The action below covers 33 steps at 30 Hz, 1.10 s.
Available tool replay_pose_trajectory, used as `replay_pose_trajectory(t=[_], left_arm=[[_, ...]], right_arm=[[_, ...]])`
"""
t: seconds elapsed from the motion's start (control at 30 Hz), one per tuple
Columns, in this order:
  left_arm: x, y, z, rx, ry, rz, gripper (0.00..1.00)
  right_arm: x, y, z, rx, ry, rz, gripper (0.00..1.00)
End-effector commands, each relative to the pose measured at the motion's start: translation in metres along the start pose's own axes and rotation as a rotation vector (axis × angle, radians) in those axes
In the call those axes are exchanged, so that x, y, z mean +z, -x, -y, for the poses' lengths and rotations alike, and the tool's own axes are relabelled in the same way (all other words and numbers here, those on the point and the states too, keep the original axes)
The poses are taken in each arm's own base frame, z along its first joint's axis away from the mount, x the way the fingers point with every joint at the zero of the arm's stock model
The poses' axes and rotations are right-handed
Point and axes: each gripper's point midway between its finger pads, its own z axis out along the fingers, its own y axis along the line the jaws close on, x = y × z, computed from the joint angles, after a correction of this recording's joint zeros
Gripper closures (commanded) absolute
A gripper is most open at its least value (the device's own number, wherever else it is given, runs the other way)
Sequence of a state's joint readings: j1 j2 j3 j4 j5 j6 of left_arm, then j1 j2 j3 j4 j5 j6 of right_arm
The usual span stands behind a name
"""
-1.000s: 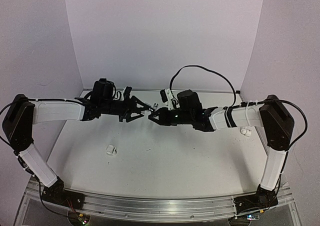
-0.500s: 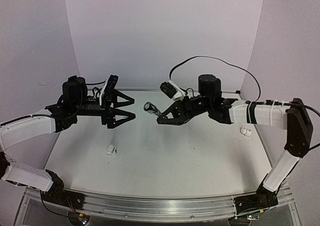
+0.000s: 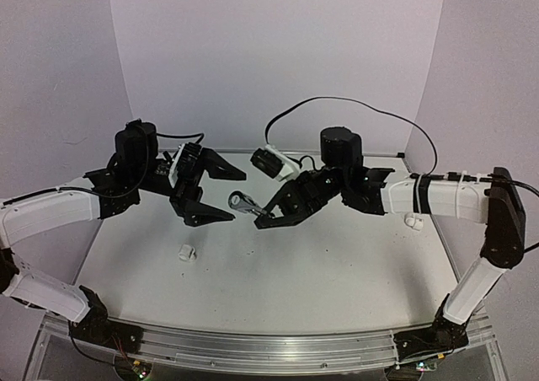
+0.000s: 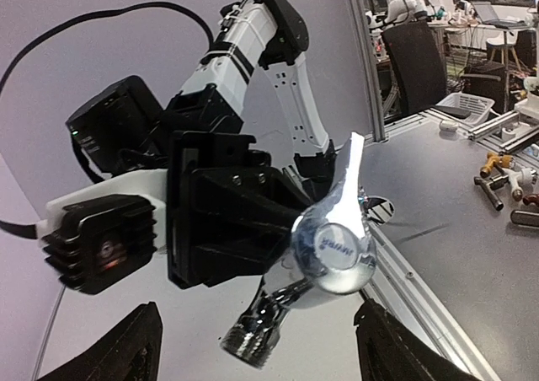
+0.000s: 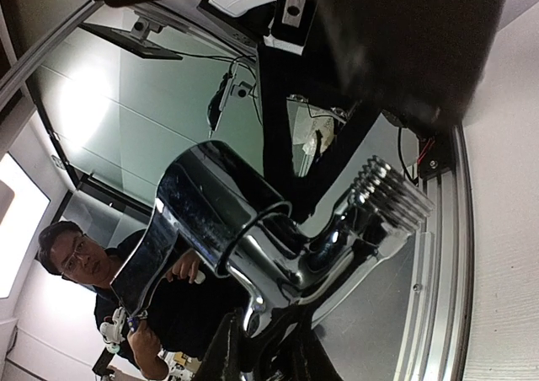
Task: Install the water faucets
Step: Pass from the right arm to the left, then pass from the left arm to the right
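A shiny silver water faucet (image 3: 242, 202) hangs in the air over the middle of the table. My right gripper (image 3: 264, 216) is shut on its body, with the threaded end (image 4: 251, 342) and the lever handle sticking out. In the right wrist view the faucet (image 5: 278, 229) fills the frame above my shut right gripper (image 5: 265, 351). My left gripper (image 3: 239, 198) faces it from the left. Its jaws are wide open and hold nothing. The faucet (image 4: 333, 250) hangs just ahead of the left fingertips (image 4: 118, 351), apart from them.
One small white pipe fitting (image 3: 186, 253) lies on the white table to the front left, and another (image 3: 413, 222) near the right wall. White walls close the back and sides. A metal rail (image 3: 269, 347) runs along the near edge.
My left gripper opened and let go of the faucet, drew back to the left, then came toward it again. The right gripper kept the faucet and carried it a little lower.
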<state>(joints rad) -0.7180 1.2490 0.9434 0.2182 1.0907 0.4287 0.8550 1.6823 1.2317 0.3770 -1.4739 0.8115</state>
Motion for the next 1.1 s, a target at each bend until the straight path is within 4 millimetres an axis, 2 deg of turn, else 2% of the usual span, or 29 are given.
replay_pose_trajectory(t=[0.0,0.1,0.2,0.27,0.33,0.43,0.47,0.5,0.53,0.6,0.63,0.67,0.77,0.87,0.97,1.07], left_arm=[[0.005,0.012,0.009,0.062,-0.060,0.041,0.24],[0.009,0.013,0.011,0.064,-0.061,0.040,0.32],[0.013,0.010,0.009,0.063,-0.050,0.031,0.47],[0.014,0.008,0.007,0.067,-0.037,0.024,0.51],[0.013,0.007,0.007,0.083,-0.027,0.019,0.59],[0.012,0.008,0.002,0.101,0.010,0.007,0.76],[0.011,0.009,0.001,0.112,0.024,0.004,0.85],[0.009,0.010,0.001,0.116,0.036,0.001,0.95],[0.008,0.010,-0.004,0.104,0.072,-0.011,0.99],[0.003,0.015,-0.015,0.059,0.153,-0.025,1.00],[0.001,0.017,-0.020,0.003,0.190,-0.027,1.00],[-0.001,0.018,-0.025,-0.049,0.226,-0.029,1.00],[-0.005,0.022,-0.032,-0.186,0.275,-0.012,1.00],[-0.005,0.022,-0.038,-0.323,0.295,0.005,1.00],[-0.005,0.017,-0.044,-0.448,0.323,0.013,1.00],[-0.004,0.013,-0.043,-0.502,0.321,0.015,1.00]], right_arm=[[0.003,-0.003,-0.037,-0.107,0.117,-0.117,1.00],[0.005,-0.001,-0.038,-0.104,0.119,-0.120,1.00],[0.009,-0.002,-0.041,-0.113,0.129,-0.133,1.00],[0.011,-0.003,-0.042,-0.114,0.132,-0.136,1.00],[0.013,-0.004,-0.043,-0.115,0.134,-0.139,1.00],[0.014,-0.003,-0.043,-0.119,0.131,-0.134,1.00],[0.014,-0.001,-0.042,-0.124,0.126,-0.127,1.00],[0.014,0.001,-0.042,-0.129,0.120,-0.117,0.96],[0.013,0.005,-0.040,-0.131,0.101,-0.093,0.81],[0.003,0.014,-0.032,-0.157,0.039,-0.014,0.50],[-0.004,0.019,-0.024,-0.180,-0.014,0.037,0.40],[-0.011,0.021,-0.014,-0.182,-0.084,0.087,0.33],[-0.035,0.021,0.017,-0.344,-0.367,0.203,0.19],[-0.047,0.017,0.033,-0.488,-0.547,0.230,0.16],[-0.049,0.030,0.027,-0.586,-0.620,0.301,0.15],[-0.052,0.050,0.019,-0.608,-0.628,0.392,0.16]])
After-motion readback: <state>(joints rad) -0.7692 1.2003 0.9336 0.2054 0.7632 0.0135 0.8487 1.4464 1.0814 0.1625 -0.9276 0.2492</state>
